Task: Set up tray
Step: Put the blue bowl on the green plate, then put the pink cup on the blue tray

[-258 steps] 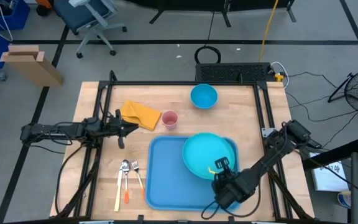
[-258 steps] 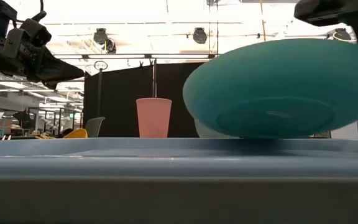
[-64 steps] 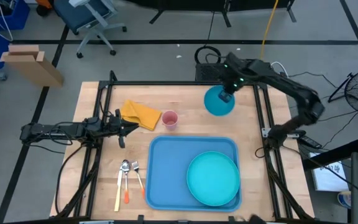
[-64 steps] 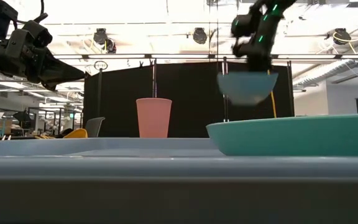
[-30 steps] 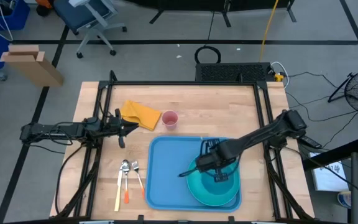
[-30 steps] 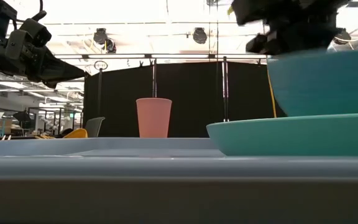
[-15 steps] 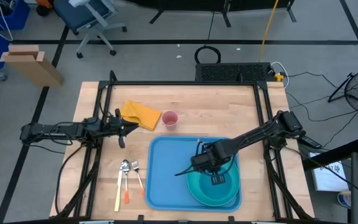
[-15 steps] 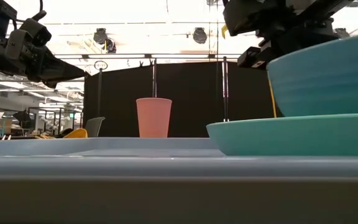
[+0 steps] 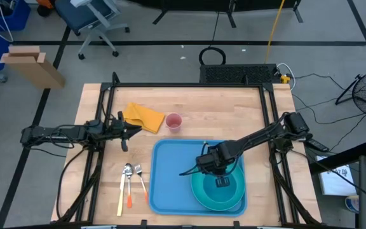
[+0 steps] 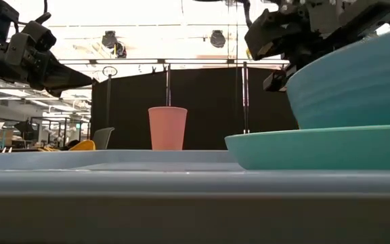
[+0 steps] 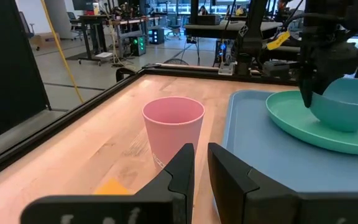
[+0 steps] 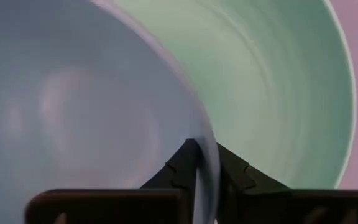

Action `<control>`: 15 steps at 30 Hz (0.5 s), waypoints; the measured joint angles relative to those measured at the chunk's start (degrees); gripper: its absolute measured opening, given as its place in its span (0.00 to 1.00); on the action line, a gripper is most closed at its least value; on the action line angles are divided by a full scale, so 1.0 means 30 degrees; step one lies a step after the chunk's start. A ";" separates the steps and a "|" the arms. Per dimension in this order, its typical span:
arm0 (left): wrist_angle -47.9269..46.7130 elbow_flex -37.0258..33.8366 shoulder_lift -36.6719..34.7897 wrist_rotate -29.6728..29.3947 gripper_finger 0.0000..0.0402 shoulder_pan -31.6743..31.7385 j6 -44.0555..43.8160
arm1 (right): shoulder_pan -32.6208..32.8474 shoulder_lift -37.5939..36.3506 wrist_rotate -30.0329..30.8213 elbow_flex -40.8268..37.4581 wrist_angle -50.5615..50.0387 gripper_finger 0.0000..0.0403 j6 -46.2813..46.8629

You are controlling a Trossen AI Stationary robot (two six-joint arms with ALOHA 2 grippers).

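Note:
The light-blue tray (image 9: 170, 178) lies on the table's near half, with the round teal plate (image 9: 235, 196) on its right part. A blue bowl (image 10: 357, 81) sits tilted over the plate, also seen as the bowl (image 11: 351, 104) in the left wrist view. My right gripper (image 9: 213, 166) is shut on its rim. My left gripper (image 9: 129, 130) hovers shut at the table's left, pointing at the pink cup (image 9: 173, 121) and touching nothing. A yellow cloth (image 9: 143, 116) lies by it. My right gripper (image 12: 202, 152) pinches the bowl's rim (image 12: 199, 132), one finger (image 12: 178, 167) inside the bowl and the other outside. It comes from above, pointing almost straight down, at the bowl's far-left side. The bowl is tilted, its underside (image 11: 340, 124) low on the teal plate (image 11: 303, 127).
A spoon, fork and pale-yellow-handled knife (image 9: 132, 181) lie left of the tray. The pink cup (image 11: 173, 127) stands upright on the wood just beyond the tray's far-left corner. Bare wood spans the table's far side; black frame rails line both side edges.
My right gripper has shifted a little toward the table's left and far edge while staying shut on the bowl's rim. The bowl has tipped from nearly level to clearly tilted, its underside staying down at the plate.

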 joint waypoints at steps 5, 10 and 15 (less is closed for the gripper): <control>-0.0059 0.0015 0.0000 0.0027 0.12 -0.0004 -0.0344 | -0.0119 -0.0162 -0.0493 -0.0038 -0.0001 0.19 -0.0105; -0.0128 0.0015 -0.0004 0.0027 0.12 0.0000 -0.0431 | -0.0119 -0.0455 -0.0544 -0.0038 0.0112 0.29 0.0363; -0.0175 0.0022 0.0000 0.0023 0.12 -0.0006 -0.0482 | -0.0126 -0.1050 -0.0544 -0.0038 0.0291 0.36 0.0558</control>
